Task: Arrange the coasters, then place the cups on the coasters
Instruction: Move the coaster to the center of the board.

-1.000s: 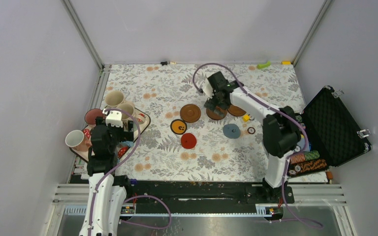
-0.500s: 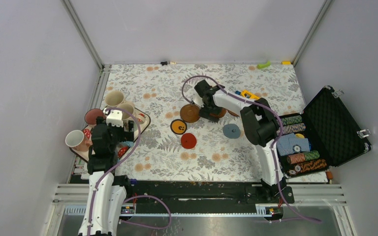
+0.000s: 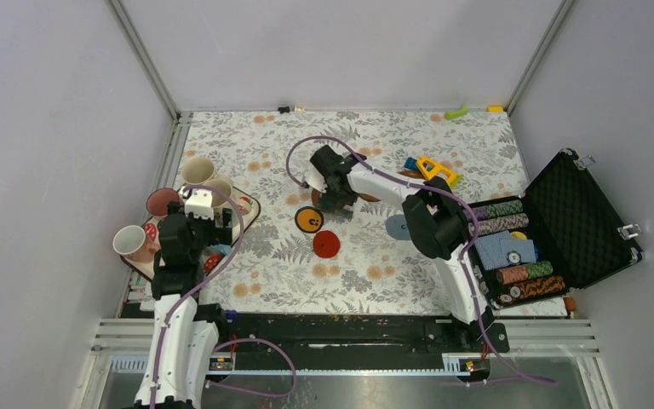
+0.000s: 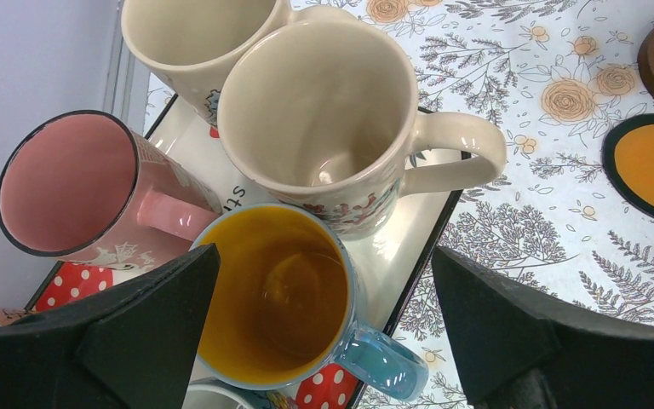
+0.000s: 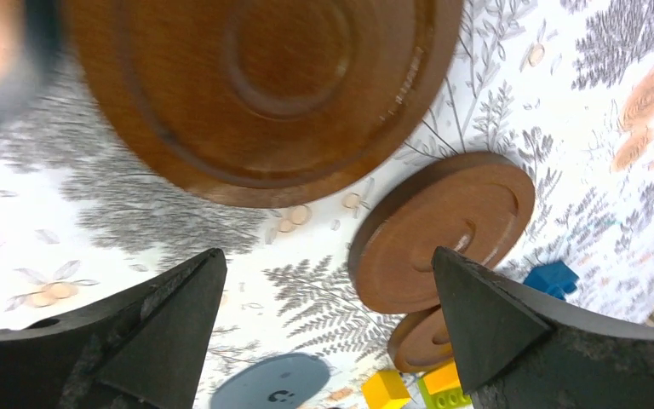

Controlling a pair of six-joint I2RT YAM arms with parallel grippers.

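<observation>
Showing both pairs of jaws spread wide and empty, the wrist views place the task's things as follows. Ahead of the right gripper (image 5: 324, 341), just beyond its fingertips and not between them, we see a large dark brown coaster (image 5: 255, 85) lying flat on the floral tablecloth (image 5: 562, 128). It is a round wooden-looking disc with turned concentric rings and a slightly raised rim. A second brown coaster (image 5: 443, 230) of the same make lies nearer the gap, toward the right finger. A third brown coaster (image 5: 421, 341) partly overlaps its lower edge, and a smooth grey-blue coaster (image 5: 272, 383) shows low between the fingers. Under the left gripper (image 4: 324, 281) a blue mug (image 4: 272, 298) with a glossy yellow interior stands upright in the gap, its blue handle pointing toward the right finger. Whether either finger touches it we cannot tell. Beyond the fingertips a cream mug (image 4: 324, 111), glazed, tapered and printed near its base, stands against the blue one. A pink mug (image 4: 68, 183) with a dark rim stands upright beyond the left finger. All rest on a cream tray (image 4: 430, 273) with a dark edge. Out past the right finger an orange coaster (image 4: 651, 166) with a black rim lies on the cloth.
</observation>
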